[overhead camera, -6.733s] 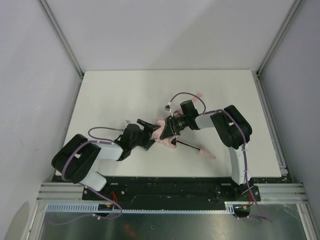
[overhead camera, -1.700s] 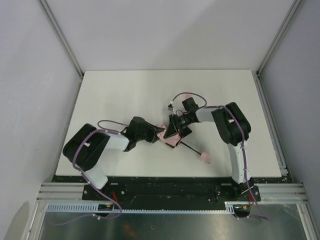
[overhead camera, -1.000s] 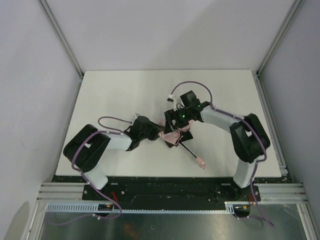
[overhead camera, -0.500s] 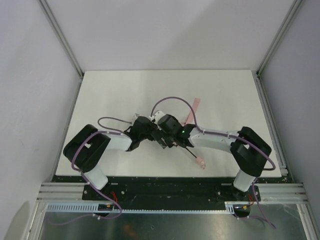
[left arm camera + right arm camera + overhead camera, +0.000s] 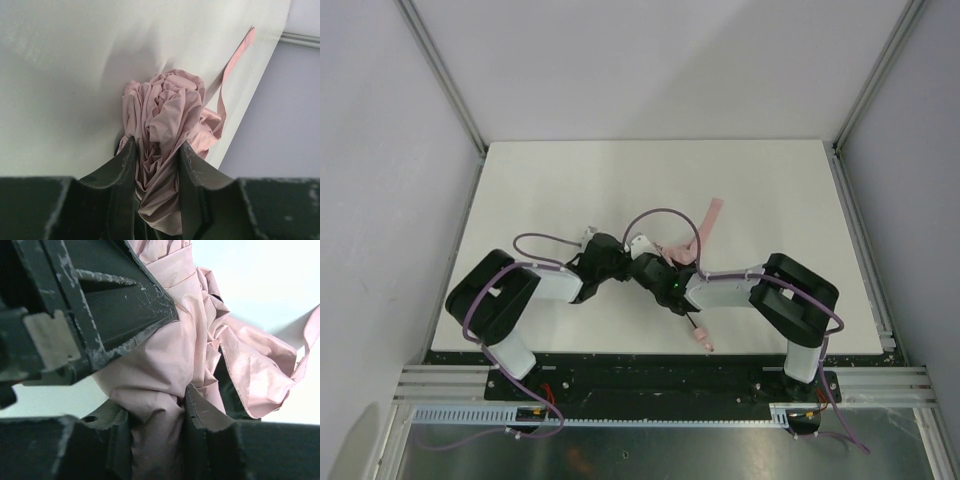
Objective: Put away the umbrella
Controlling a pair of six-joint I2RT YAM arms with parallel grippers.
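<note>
The umbrella is a crumpled pale pink fabric bundle (image 5: 681,252) near the middle of the table, with the two grippers meeting on it. Its thin black shaft (image 5: 692,322) runs toward the front edge and ends in the small pink handle (image 5: 703,341). A pink strap (image 5: 708,216) trails away toward the back. My left gripper (image 5: 620,265) is shut on the bundle; the wrist view shows folds (image 5: 167,105) squeezed between its fingers (image 5: 125,162). My right gripper (image 5: 155,410) pinches the same fabric (image 5: 165,365) right beside the left gripper's body (image 5: 100,300).
The white table (image 5: 560,190) is walled by grey panels on the left, back and right. The right arm's forearm (image 5: 720,292) lies low across the front right. A purple cable (image 5: 665,214) arcs over the bundle.
The right arm swung toward the near side and its wrist turned, with its gripper still next to the left gripper and nearly shut on the fabric. The strap now lies loose toward the back, and the handle sits nearer the front edge.
</note>
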